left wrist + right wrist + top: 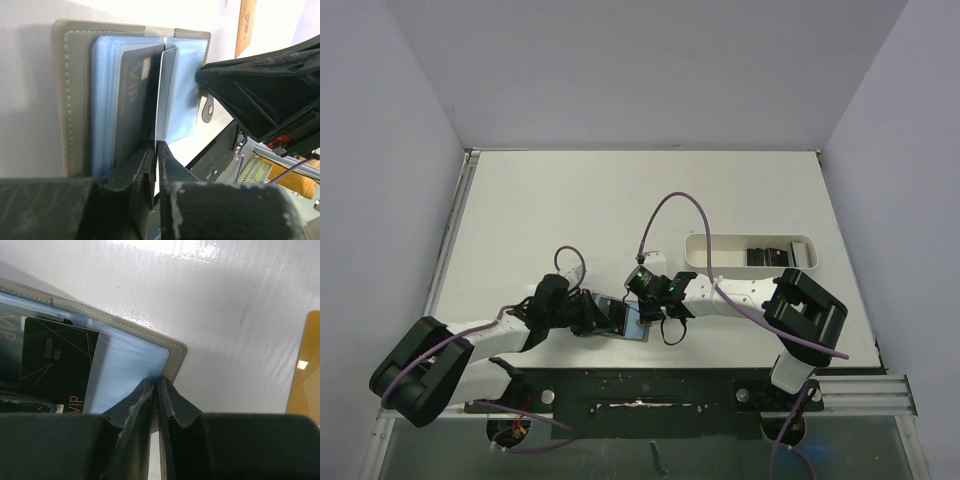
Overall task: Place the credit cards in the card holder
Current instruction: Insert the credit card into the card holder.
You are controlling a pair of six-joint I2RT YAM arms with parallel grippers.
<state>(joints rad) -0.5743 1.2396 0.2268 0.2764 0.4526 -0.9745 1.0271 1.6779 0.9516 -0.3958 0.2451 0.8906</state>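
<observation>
The card holder [628,324] lies open on the table [570,200] near its front edge, one credit card [134,100] in a pocket [107,100]. Behind and to its right sits a tray [698,250] containing further cards [770,256].

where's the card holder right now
In the top view the card holder lies open by the near edge of the table, between the left tool and right tool, the latter pinching it; the white tray sits behind to its right.
</observation>
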